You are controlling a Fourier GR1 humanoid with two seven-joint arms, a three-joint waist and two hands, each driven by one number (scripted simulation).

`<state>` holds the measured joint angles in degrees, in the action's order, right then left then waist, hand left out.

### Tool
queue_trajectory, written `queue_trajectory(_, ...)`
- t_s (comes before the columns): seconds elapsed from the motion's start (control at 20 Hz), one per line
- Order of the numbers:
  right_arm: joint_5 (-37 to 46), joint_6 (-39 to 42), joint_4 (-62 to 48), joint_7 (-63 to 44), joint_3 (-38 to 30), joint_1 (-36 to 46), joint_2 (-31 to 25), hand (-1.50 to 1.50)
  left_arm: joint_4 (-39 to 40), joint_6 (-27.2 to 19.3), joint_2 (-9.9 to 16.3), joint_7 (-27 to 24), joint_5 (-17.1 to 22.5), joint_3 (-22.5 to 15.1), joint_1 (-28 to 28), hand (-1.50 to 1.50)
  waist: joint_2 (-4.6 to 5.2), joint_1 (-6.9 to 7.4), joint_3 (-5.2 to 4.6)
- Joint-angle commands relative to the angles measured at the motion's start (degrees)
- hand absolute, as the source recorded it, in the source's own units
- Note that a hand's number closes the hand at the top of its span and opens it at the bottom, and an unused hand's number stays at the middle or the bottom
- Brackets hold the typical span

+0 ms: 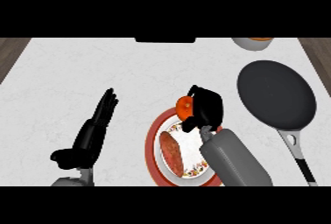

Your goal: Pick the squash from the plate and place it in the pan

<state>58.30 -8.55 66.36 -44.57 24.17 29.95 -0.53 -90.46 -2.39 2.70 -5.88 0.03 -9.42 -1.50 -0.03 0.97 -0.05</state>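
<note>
Squash (184, 106) at plate (155, 151) rim (far edge), right robot hand (205, 109) curled round it

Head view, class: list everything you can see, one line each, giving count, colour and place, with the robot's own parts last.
Squash: one, orange, at the plate's far rim, under the right hand.
Plate: one, red rim with patterned white centre, middle of the counter.
Brown food: one piece, reddish-brown, on the plate.
Pan: one, dark, right of the plate, handle towards the robot.
Bowl: one, pale, far right edge, partly cut off.
Counter: one, white marbled.
Left hand: black, open, left.
Right hand: black, fingers curled round the squash.
</note>
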Motion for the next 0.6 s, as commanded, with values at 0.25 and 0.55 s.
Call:
queue_trajectory(0.25, 12.9, -8.6, 7.8, -16.0, 2.8, 6.9, 0.5, 1.50, 2.0, 0.6, 1.1, -1.0, 0.6, 2.5, -0.7, 0.00, -0.10, -0.86, 0.02)
queue_trajectory(0.55, 15.6, -10.6, 12.5, -21.7, -2.2, 7.5, 0.5, 1.50, 0.7, 0.5, 1.2, 0.6, 0.3, 2.4, -1.1, 0.00, -0.06, -0.91, 0.04)
